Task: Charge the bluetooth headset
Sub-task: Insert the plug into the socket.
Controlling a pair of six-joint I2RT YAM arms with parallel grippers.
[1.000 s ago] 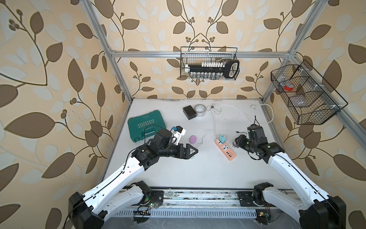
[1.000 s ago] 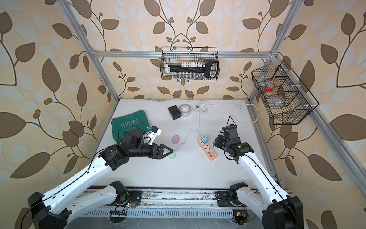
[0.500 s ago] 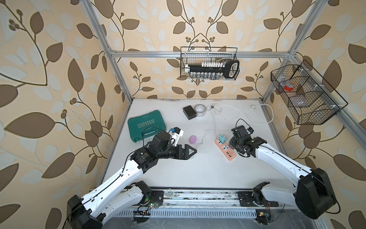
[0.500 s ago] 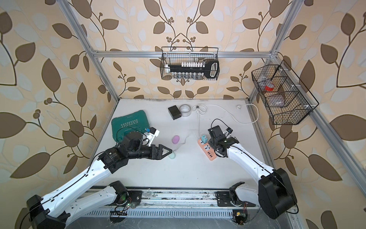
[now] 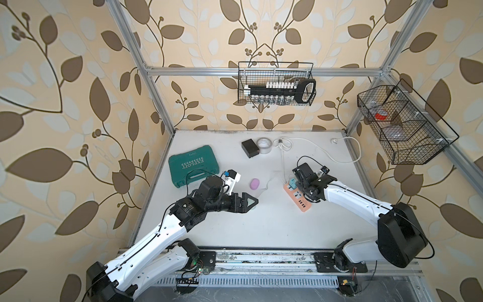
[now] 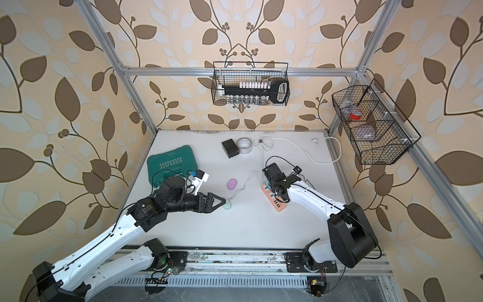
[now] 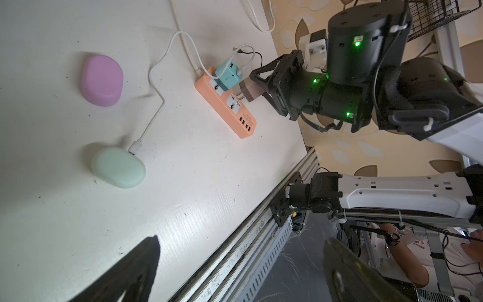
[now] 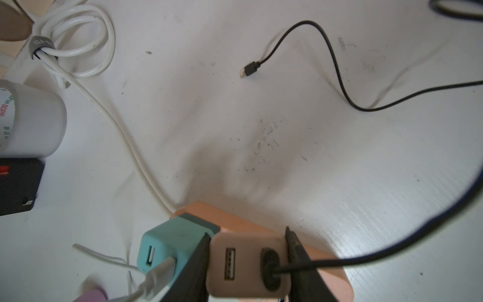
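Note:
A mint green headset case point(image 7: 119, 167) lies on the table with a white cable point(image 7: 156, 109) plugged into it; the cable runs to a teal charger point(image 7: 227, 74) seated in the orange power strip point(image 7: 230, 115). A purple headset case point(image 5: 254, 184) lies beside it with no cable. My left gripper point(image 6: 219, 202) is open, its tips well above the table. My right gripper point(image 8: 247, 234) is shut on a pinkish charger point(image 8: 248, 266) with a black cable, held over the power strip point(image 5: 300, 200) next to the teal charger point(image 8: 172, 240), prongs still showing. The black cable's plug point(image 8: 248, 69) lies loose.
A green tool case point(image 5: 193, 167) lies behind my left arm. A black box point(image 5: 251, 148), a tape roll point(image 5: 263, 145) and the strip's coiled white lead point(image 5: 283, 143) sit at the back. Wire baskets point(image 5: 275, 83) hang on the walls. A metal rail point(image 5: 261, 258) borders the front.
My right gripper has carried the pinkish charger down and a little leftwards, over the power strip. The left arm has barely moved.

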